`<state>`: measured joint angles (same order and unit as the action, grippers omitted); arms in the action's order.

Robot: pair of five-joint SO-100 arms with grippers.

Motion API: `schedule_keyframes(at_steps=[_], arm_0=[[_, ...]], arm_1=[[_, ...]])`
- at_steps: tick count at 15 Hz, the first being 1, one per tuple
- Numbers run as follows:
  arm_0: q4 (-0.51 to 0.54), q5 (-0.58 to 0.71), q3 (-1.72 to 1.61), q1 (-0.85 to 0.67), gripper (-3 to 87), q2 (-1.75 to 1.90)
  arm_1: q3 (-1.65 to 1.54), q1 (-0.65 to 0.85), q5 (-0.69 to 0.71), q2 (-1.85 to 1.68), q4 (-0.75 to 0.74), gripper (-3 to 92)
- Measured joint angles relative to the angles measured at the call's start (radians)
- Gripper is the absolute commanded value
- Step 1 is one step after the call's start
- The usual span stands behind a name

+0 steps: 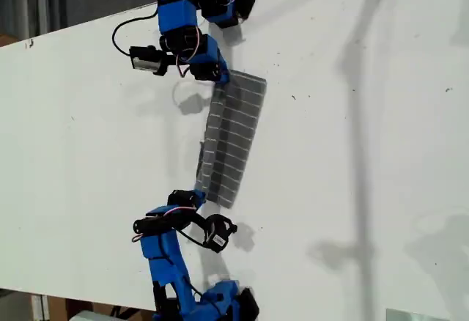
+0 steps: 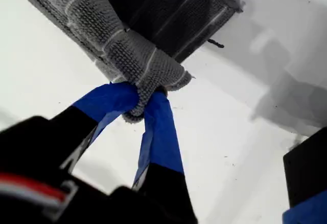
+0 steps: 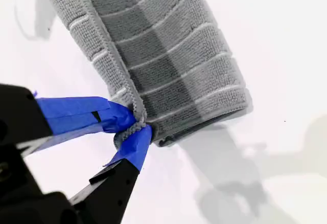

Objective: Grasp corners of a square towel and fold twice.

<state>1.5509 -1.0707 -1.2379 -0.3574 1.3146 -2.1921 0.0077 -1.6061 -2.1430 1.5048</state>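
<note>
The white table (image 1: 352, 189) carries the square towel (image 1: 233, 141) near the middle of the exterior view. It lies as a long narrow strip running between one arm (image 1: 179, 13) at that view's top and another arm (image 1: 165, 251) at its bottom. The strip's edge toward the exterior view's left is raised off the table, and its right part lies flat.

I judge the first fold to be in hand or just made, since the cloth already looks doubled. The second fold is not yet done.

My first gripper (image 2: 140, 104) has its blue fingers closed tight on one of the corners (image 2: 135, 112), and the cloth there bunches and hangs lifted. My second gripper (image 3: 134, 129) likewise pinches a corner (image 3: 127, 132).

The exterior view shows the whole strip and both arms, but the jaws only small. Only the wrist views show clearly the pinches and the two layers at the edge. They do not settle which arm is which.
</note>
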Motion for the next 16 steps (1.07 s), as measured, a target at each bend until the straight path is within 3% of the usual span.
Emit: schedule_keyframes(at_steps=[6,16], arm_0=[[0.028,0.110,0.212,-0.121,-0.1,-0.224],[0.048,0.026,0.021,-0.011,-0.1,-0.150]], arm_1=[[-0.103,0.130,0.035,-0.067,-0.054,-0.1],[-0.032,-0.184,-0.057,-0.002,-0.049,-0.1]])
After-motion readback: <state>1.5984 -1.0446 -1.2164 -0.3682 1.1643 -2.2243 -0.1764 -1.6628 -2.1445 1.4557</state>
